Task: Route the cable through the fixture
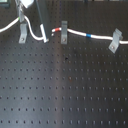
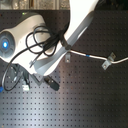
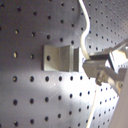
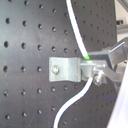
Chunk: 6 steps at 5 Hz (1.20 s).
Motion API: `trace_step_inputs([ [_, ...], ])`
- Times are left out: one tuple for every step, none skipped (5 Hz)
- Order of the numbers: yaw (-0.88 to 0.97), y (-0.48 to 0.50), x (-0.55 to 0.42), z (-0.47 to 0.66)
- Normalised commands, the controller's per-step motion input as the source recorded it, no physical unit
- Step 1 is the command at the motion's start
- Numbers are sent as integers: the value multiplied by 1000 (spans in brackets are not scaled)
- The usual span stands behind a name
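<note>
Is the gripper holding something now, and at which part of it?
It seems to hold the cable beside a clip; the exact part is hidden.

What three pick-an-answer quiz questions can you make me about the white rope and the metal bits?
1. In the first exterior view, where is the blue band?
A) between the middle bracket and the right bracket
B) at the picture's bottom edge
C) in the top left corner

2. How many metal brackets show in the first exterior view?
A) one
B) three
C) five

3. How does the cable run between the left bracket and the middle bracket?
A) straight and tight
B) dipping in a curve
C) tied in a knot

Answers:
1 A, the blue sits on the cable between those two.
2 B, left, middle and right.
3 B, the white line dips down, then rises.
</note>
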Motion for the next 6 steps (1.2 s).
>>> trace_step_inputs([
  [-783,-37,-262,112],
  [-734,-92,-272,130],
  [-680,-179,-139,70],
  [-134,25,-45,-7],
  [0,136,85,195],
  [-20,15,7,171],
])
